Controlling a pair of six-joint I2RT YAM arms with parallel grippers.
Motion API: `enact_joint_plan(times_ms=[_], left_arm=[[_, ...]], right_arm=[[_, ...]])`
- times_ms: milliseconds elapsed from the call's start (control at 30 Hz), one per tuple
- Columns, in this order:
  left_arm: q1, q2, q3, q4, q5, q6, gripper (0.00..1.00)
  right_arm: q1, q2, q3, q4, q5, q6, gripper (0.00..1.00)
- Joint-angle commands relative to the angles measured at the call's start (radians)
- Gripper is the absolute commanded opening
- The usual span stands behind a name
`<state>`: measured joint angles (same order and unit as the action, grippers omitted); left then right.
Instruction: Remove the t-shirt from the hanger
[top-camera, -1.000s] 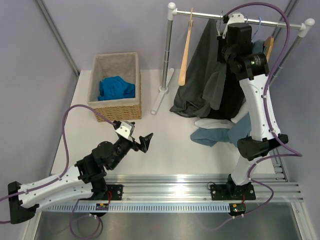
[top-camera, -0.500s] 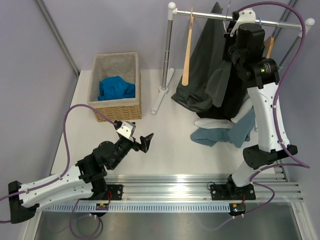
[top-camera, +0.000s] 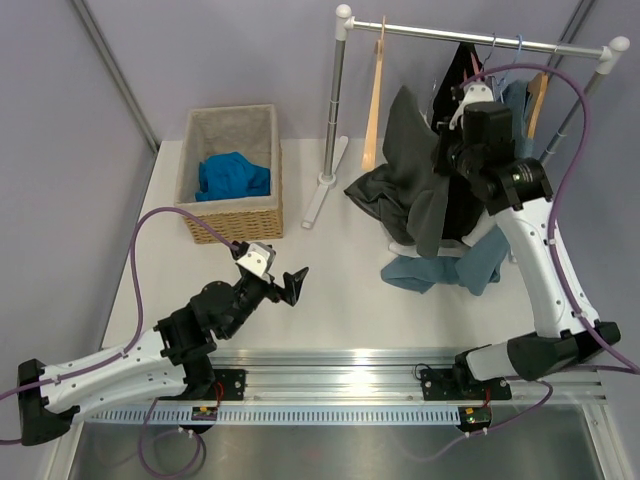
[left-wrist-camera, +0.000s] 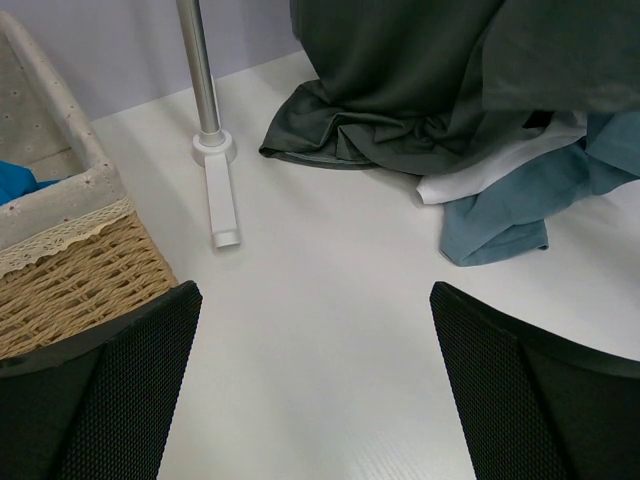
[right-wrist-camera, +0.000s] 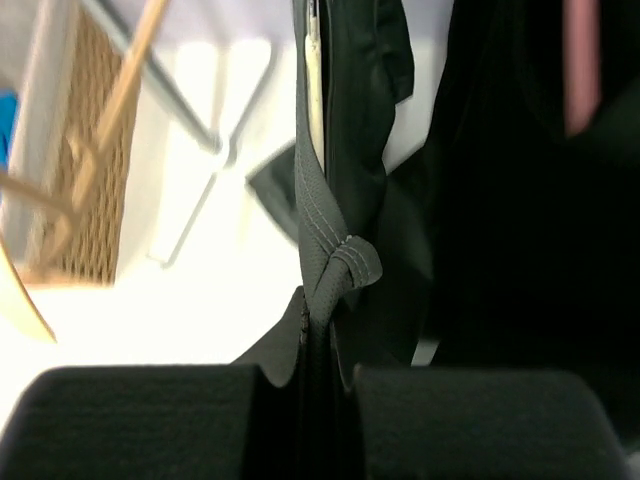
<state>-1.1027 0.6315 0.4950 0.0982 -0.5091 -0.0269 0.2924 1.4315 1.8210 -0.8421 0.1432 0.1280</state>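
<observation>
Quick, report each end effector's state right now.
Left end effector: open, holding nothing.
Right end effector: closed on the dark grey t-shirt.

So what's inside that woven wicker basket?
A crumpled bright blue cloth lies inside the woven wicker basket, on its pale fabric lining. Whatever might be underneath the cloth is covered, so I cannot tell.

Pale purple walls (top-camera: 200, 50) surround a white table (top-camera: 340, 300); a wicker basket (top-camera: 235, 222) sits at ten o'clock and a clothes rack (top-camera: 337, 100) at one.
</observation>
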Motion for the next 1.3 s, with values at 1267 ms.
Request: enact_joint_plan(times_ms=[1267], left_arm=[[-0.005, 0.082, 0.203, 0.028, 0.336, -0.203, 0.98]], right_arm=[[0.322, -0.749, -0.974, 0.308, -0.616, 0.217, 0.0]])
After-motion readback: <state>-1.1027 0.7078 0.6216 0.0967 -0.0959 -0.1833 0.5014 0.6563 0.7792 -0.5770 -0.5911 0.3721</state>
